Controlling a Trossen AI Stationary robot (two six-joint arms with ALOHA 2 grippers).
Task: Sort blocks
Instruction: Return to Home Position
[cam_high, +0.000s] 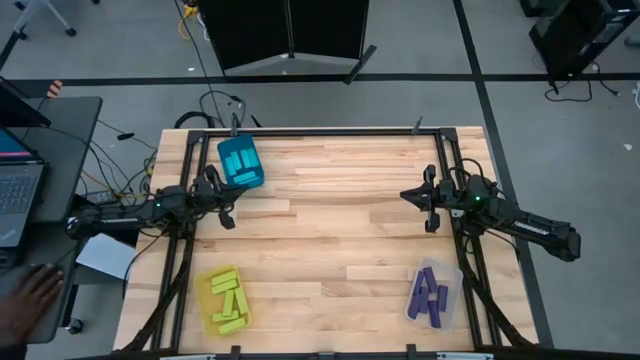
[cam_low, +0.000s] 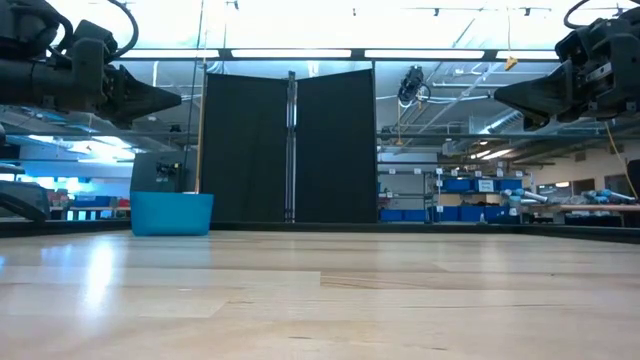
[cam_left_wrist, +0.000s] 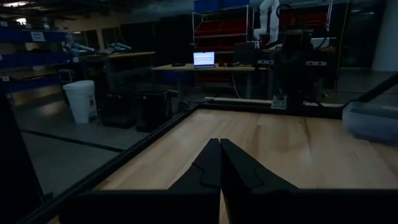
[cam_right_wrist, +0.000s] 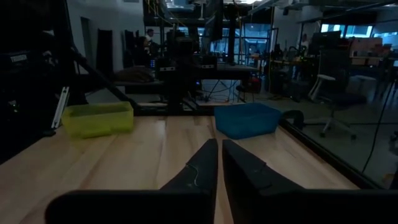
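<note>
Sorting blocks: all are seen binned, and both arms are raised over the wooden worktop (cam_high: 330, 230).
The left claw (cam_left_wrist: 219, 142) and right claw (cam_right_wrist: 219, 142) are pressed fully closed, with nothing gripped. Cyan blocks (cam_high: 240, 160) are held in the blue bin (cam_high: 258, 150), lime blocks (cam_high: 228, 300) in the yellow bin (cam_high: 203, 285), and purple blocks (cam_high: 430, 293) in the clear bin (cam_high: 455, 275).

A grey concrete floor (cam_high: 400, 105) crossed by dark lines surrounds the pale wooden desk (cam_high: 330, 240). Beyond its far edge a black folding screen (cam_low: 290, 145) stands under long white ceiling strip lights (cam_low: 290, 53). To the far right, shelves hold blue storage boxes (cam_low: 465, 185). On the left, a dark side desk (cam_high: 70, 150) carries an open laptop (cam_high: 15, 195).
</note>
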